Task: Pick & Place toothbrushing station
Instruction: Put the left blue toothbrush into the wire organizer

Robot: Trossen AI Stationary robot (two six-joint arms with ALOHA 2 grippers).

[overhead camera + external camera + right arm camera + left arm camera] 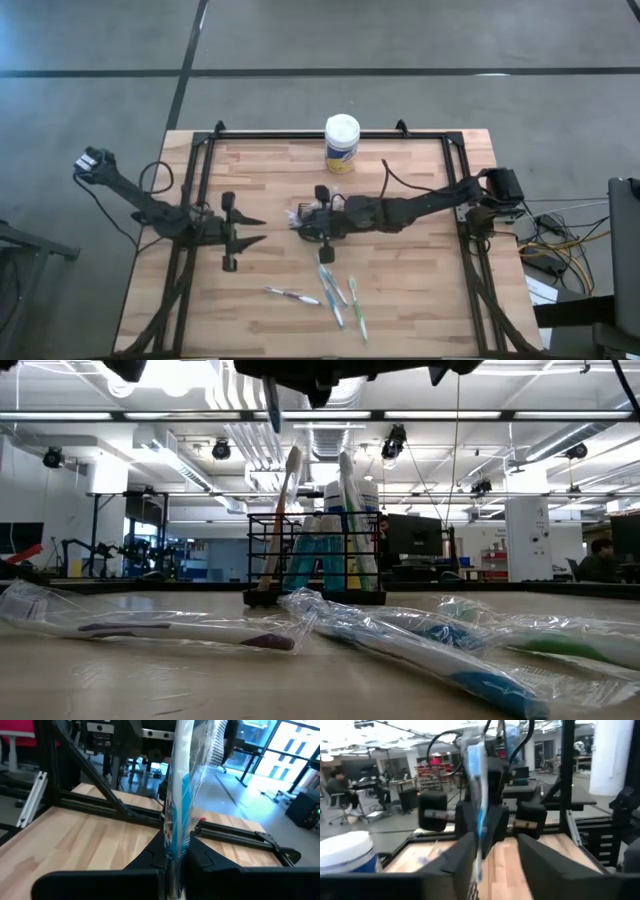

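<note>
The black wire-mesh caddy (315,565) stands on its base on the table and holds upright toothbrushes and white-capped tubes. In the high view my right gripper hides it. My right gripper (302,223) hovers above the caddy, shut on a clear-wrapped blue and white toothbrush (179,795), which also shows in the left wrist view (476,790). Its tip hangs above the caddy (272,405). My left gripper (262,230) is open and empty just left of the right gripper, facing it. Four wrapped toothbrushes (292,296) (330,288) (357,308) lie flat on the table nearer the front. My right gripper pinches the wrapped toothbrush between its two fingers, on the clear wrapper over the blue part (175,847). The brush runs roughly straight up and down, across the line of the fingers. It is lifted clear of the table and the caddy.
A white-lidded canister with a yellow label (342,143) stands at the table's far edge, and shows in the left wrist view (347,852). Black frame rails (190,190) run along the left, right and far sides. People sit in the room beyond the table.
</note>
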